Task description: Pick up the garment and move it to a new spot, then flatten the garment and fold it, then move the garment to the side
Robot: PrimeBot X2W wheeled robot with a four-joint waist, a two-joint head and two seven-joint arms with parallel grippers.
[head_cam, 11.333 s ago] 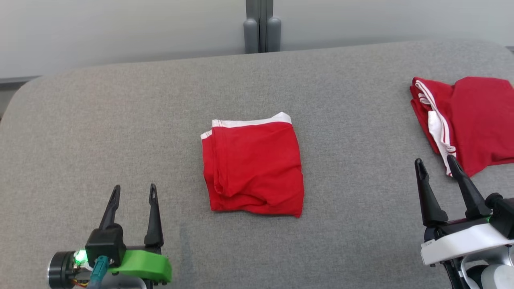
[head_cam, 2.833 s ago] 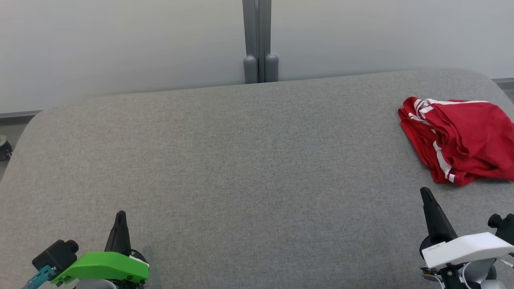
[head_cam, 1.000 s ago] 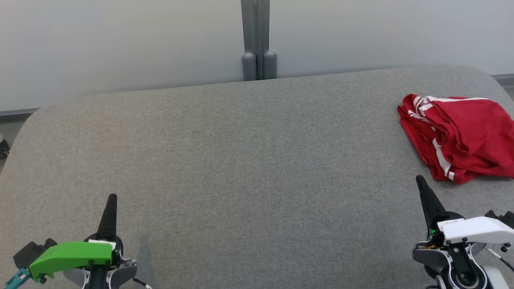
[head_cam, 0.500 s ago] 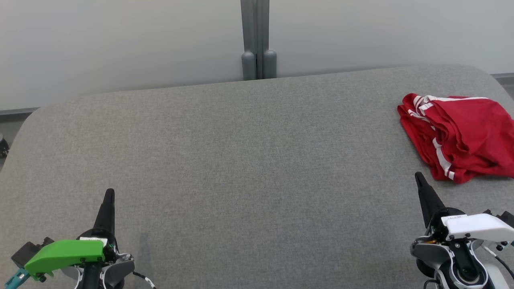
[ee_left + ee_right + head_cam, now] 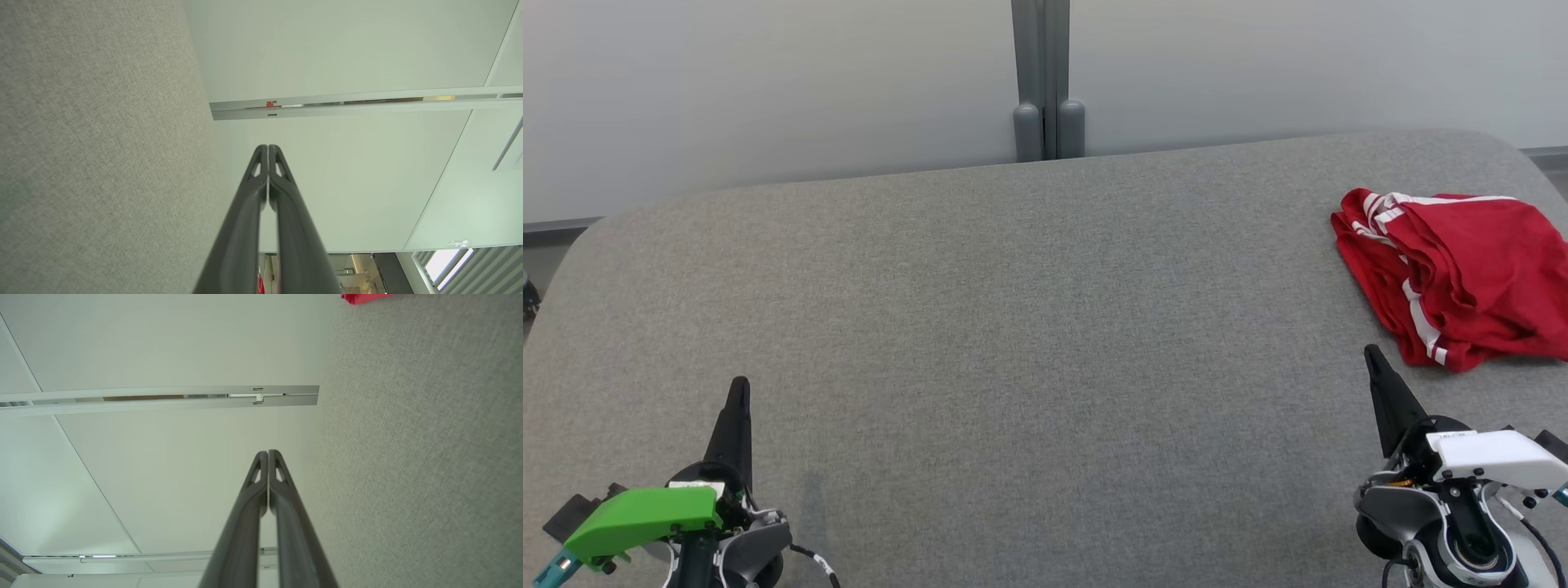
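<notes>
We judged the last step, setting the garment aside, to be about done: the garment [image 5: 1462, 278] lay at the far right of the grey tabletop [image 5: 1013, 327], near the right hand [image 5: 1376, 363] and well apart from the left hand [image 5: 738, 392]. Both hands were pressed together and empty, low at the near edge. To finish well, we would hold the right hand clear of the cloth so that no finger snagged it. The garment was red with white stripes, loosely bunched in soft folds rather than squarely folded.
</notes>
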